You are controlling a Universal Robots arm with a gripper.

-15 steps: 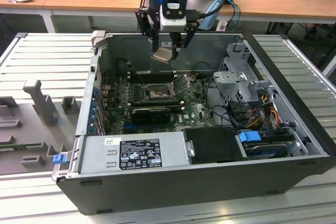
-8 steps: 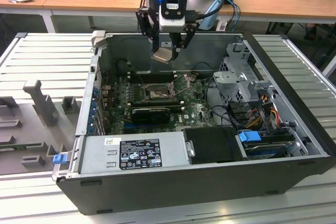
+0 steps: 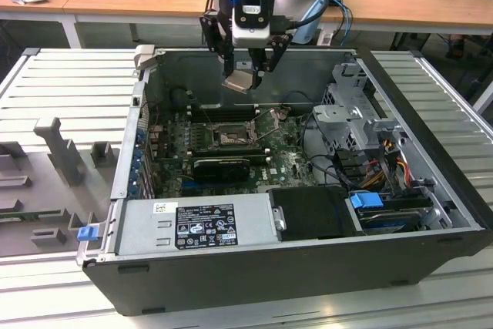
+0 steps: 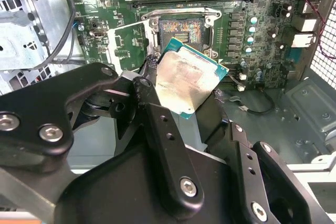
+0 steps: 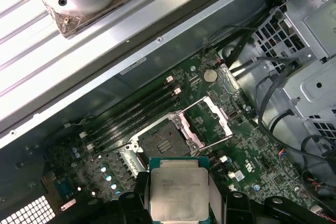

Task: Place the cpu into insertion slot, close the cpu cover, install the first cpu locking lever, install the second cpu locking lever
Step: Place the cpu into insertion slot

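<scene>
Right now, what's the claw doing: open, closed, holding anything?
Claw: closed on the cpu, held in the air over the uncovered insertion slot.

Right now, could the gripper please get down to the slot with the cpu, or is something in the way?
Probably yes. The gripper holds the cpu above the open case, the slot lies bare below, and the cover is swung open beside it. Nothing seems to cross the way down.
</scene>
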